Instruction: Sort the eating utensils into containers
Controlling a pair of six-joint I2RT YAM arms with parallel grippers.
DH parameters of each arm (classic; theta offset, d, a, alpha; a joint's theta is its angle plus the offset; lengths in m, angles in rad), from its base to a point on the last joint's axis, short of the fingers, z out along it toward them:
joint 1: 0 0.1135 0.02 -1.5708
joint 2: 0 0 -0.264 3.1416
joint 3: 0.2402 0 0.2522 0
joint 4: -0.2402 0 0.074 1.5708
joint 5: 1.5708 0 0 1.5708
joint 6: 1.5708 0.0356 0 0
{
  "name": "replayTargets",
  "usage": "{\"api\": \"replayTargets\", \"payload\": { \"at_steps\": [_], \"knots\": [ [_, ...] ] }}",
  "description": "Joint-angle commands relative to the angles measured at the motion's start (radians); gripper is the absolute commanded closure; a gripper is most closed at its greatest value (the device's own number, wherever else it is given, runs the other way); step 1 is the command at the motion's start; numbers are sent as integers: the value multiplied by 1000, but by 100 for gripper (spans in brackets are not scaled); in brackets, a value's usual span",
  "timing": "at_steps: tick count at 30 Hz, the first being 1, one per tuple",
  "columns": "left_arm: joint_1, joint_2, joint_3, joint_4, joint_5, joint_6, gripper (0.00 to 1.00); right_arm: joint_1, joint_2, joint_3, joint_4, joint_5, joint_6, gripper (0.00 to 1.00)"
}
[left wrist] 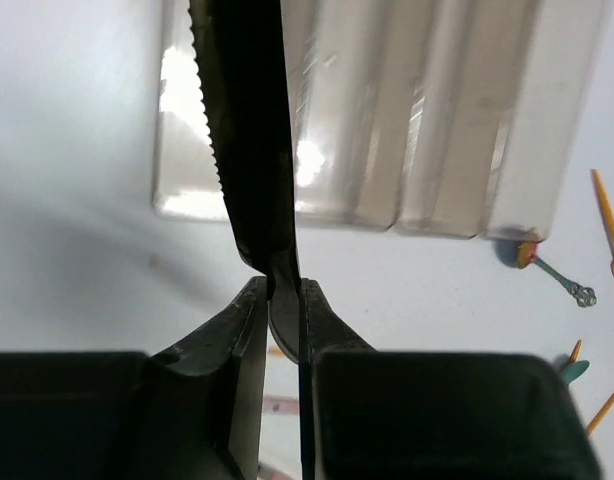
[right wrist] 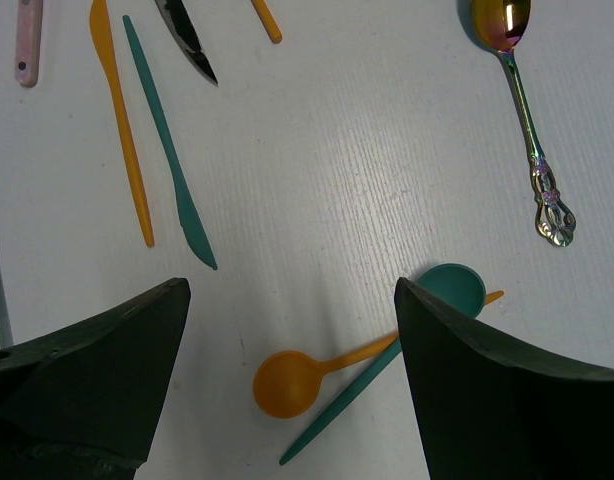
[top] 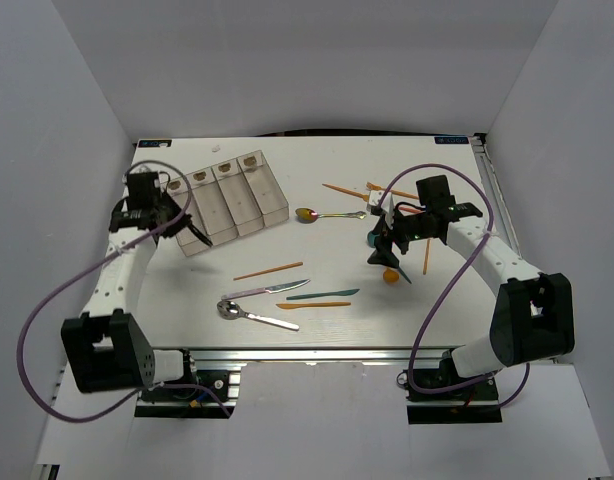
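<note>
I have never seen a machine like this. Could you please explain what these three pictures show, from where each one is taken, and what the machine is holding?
These are two robot arms bolted at the near edge of a white table. The wide picture comes from a fixed camera above and behind them. The other two come from a small camera on each wrist, looking past that arm's own claw.

The left claw is shut on a dark knife with a serrated edge, holding it over the four joined clear bins.

The right claw is open and holds nothing. It hangs above an orange spoon and a teal spoon.

More knives and spoons lie loose on the table, among them an iridescent spoon.
</note>
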Motion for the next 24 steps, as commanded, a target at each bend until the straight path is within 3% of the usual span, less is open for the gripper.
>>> {"api": "replayTargets", "payload": {
  "at_steps": [1,5,12,22,23,24],
  "knots": [
    [5,126,161,81,83,275,100,-6,2,38,-16,-34,-6,11],
    [5,284,273,73,31,390,100,-7,-10,37,-25,-25,-13,11],
    [5,404,406,73,-63,504,100,-7,-19,28,-42,-14,-23,11],
    [5,461,367,76,7,474,100,-7,-13,34,-37,-11,-18,11],
    [5,459,344,79,7,461,99,-7,-12,34,-39,-13,-18,11],
    [7,459,335,79,7,461,91,-6,-12,34,-37,-13,-18,11]
  ]
}}
